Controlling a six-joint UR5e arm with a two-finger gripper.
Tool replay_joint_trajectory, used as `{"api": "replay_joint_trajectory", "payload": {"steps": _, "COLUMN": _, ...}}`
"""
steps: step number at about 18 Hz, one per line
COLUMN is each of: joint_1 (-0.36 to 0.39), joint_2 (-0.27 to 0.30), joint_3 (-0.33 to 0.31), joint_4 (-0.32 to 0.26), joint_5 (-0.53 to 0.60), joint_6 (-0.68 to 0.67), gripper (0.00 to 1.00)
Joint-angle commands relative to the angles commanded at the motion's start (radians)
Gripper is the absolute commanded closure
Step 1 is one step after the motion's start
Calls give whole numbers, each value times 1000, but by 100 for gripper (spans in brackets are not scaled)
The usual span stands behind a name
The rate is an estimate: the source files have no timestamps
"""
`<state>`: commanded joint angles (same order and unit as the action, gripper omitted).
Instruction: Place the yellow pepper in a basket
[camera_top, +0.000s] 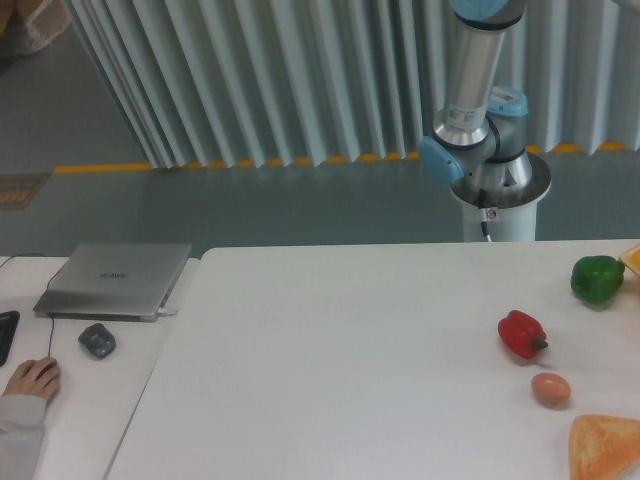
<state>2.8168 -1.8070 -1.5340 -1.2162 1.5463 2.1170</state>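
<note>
Lying outside the view, the jaws' state is unknowable; the glossy yellow pepper, unseen too, likely needs a mid-body grip.

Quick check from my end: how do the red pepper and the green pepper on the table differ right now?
The red pepper is red; the green pepper is green. The red pepper lies nearer the camera, close to the egg; the green pepper sits farther back by the table's right edge. The red pepper's dark stem points right and toward the camera; the green pepper's stem isn't visible. Both are glossy, similar in size, untouched.
</note>
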Motion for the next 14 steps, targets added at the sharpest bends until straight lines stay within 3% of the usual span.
{"api": "replay_joint_trajectory", "payload": {"steps": 6, "joint_1": -140, "joint_2": -5, "joint_3": 8, "joint_4": -16, "joint_5": 0, "joint_6": -115, "gripper": 0}}
{"api": "replay_joint_trajectory", "payload": {"steps": 14, "joint_1": -152, "joint_2": -17, "joint_3": 6, "joint_4": -14, "joint_5": 5, "joint_6": -140, "gripper": 0}}
